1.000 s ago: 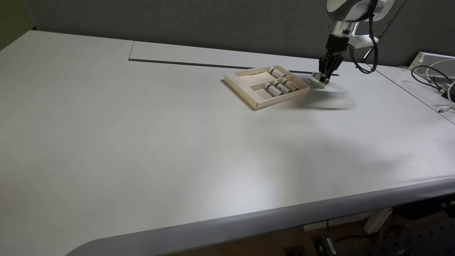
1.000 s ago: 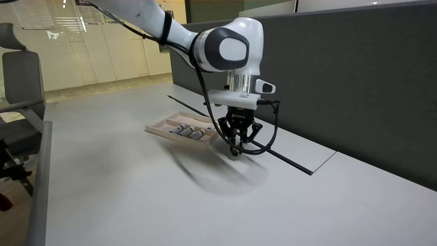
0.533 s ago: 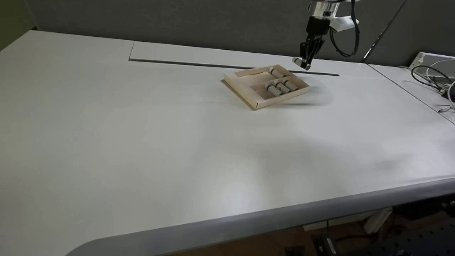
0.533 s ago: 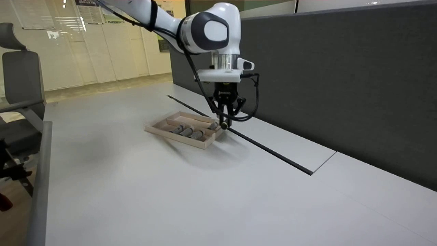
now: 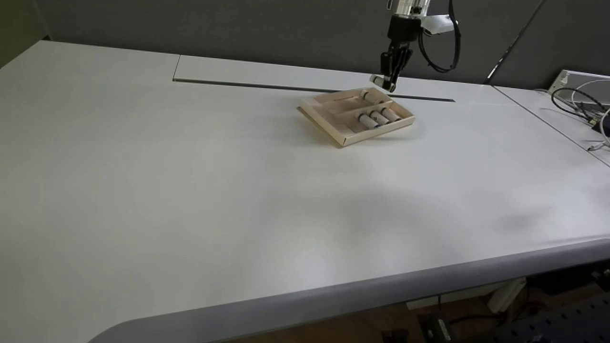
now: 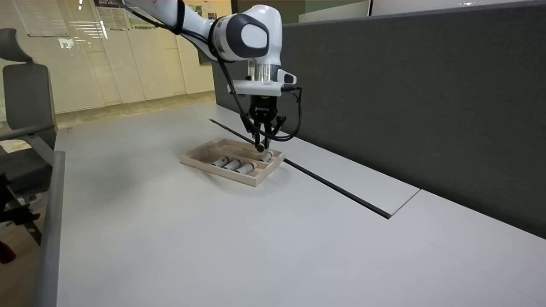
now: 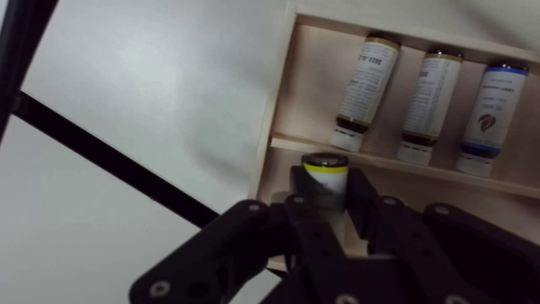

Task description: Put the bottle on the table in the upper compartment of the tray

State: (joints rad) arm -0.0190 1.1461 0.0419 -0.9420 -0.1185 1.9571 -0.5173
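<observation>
My gripper is shut on the bottle, a small whitish cylinder lying across the fingers. In the wrist view its dark end and yellow band show between the fingertips. The gripper holds it above the far edge of the beige tray, over the upper compartment. That compartment has one similar bottle at its end, mostly hidden behind the gripper in the wrist view. The tray lies on the white table. The gripper also shows over the tray in an exterior view.
Three similar bottles lie in a row in the neighbouring recess, behind a thin divider. A dark slot runs along the table behind the tray. A grey partition stands at the back. Cables lie at the far right.
My gripper has risen from near the tabletop beside the tray and moved left in both exterior views, carrying the bottle over the tray. The tray and its bottles have stayed in place.
</observation>
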